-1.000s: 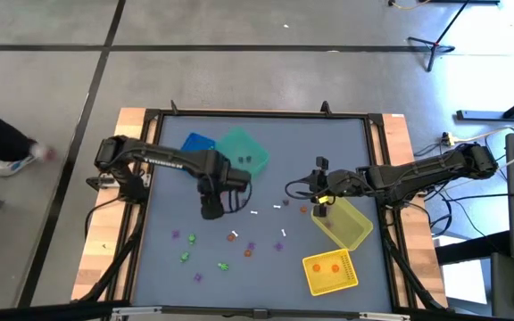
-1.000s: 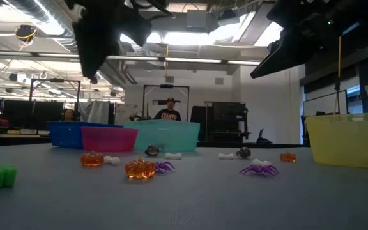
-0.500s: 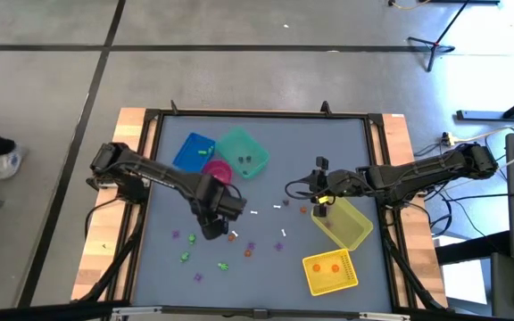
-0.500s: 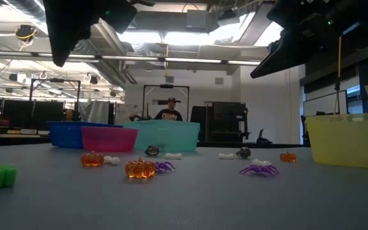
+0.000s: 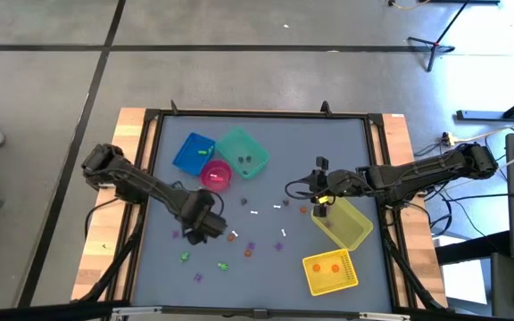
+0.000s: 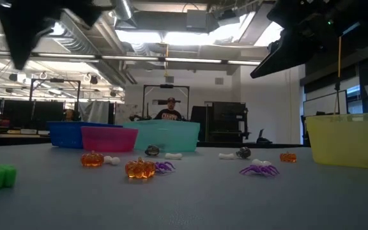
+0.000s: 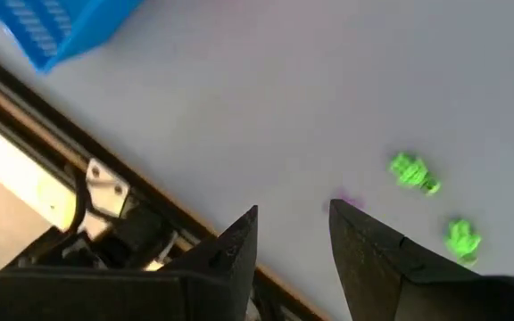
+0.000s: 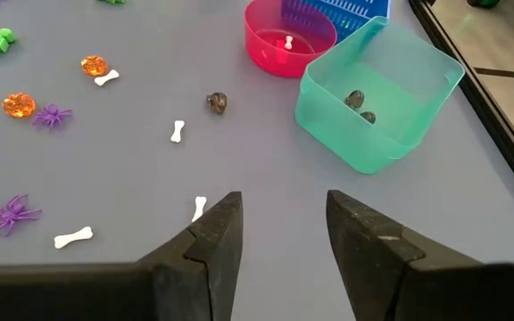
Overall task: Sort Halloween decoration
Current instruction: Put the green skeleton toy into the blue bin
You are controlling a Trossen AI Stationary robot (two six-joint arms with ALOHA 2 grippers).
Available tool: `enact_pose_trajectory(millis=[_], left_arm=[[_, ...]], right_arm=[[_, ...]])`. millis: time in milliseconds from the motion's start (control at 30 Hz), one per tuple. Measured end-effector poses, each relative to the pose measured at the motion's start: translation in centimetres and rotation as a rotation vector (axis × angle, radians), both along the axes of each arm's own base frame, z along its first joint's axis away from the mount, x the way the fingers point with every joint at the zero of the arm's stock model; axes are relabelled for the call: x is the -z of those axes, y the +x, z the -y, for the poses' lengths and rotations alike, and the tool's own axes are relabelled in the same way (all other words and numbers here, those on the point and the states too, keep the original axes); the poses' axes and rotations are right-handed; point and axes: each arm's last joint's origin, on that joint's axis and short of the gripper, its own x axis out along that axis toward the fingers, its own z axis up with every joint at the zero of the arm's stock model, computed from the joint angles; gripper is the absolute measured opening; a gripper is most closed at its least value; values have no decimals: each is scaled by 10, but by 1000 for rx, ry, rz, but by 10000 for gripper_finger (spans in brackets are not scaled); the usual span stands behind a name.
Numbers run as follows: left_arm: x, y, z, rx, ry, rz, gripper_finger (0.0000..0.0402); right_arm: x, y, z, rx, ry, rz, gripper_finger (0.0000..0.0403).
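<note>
Left gripper (image 5: pixel 196 230): over the last second it has swung away from the pink bin (image 5: pixel 217 175) toward the near-left part of the table (image 5: pixel 346 143); its fingers are spread apart with nothing between them.

What the move means: the arm looks to be heading for its next pick, most likely a trinket lying near its fingertips.

Nearest trinkets: a purple trinket (image 7: pixel 350 203) shows just beyond the fingertips, with two green trinkets (image 7: pixel 413 171) a little farther off to one side.

Right gripper (image 5: pixel 321 194): it has stayed put above the rim of the yellow bin (image 5: pixel 350 225), fingers apart and holding nothing.

Ahead of the right gripper: white bones (image 8: pixel 178 132), a dark grey trinket (image 8: pixel 217 102) and an orange pumpkin (image 8: pixel 94 65) lie loose on the table.

Already sorted: a white bone sits in the pink bin, two dark pieces in the teal bin (image 8: pixel 377 94), and orange pieces in the yellow basket (image 5: pixel 330 272).

Progress: many decorations are still scattered, so sorting appears roughly midway.
</note>
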Motion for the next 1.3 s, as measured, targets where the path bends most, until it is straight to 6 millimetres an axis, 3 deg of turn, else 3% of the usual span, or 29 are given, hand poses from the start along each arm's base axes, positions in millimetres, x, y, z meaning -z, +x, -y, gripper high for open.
enact_pose_trajectory(millis=[167,333,467,700,900,1300], left_arm=[[-4,-33,-12,-83,1,64,124],[-5,-65,-26,-200,-49,264,124],[1,-79,-33,-313,-98,430,124],[21,-72,-31,-452,-161,581,124],[33,-58,-24,-460,-238,655,124],[46,-53,-7,-412,-297,580,124]], right_arm=[[0,0,0,0,0,0,161],[0,0,0,0,0,0,161],[0,0,0,0,0,0,161],[0,0,0,0,0,0,161],[0,0,0,0,0,0,161],[0,0,0,0,0,0,161]])
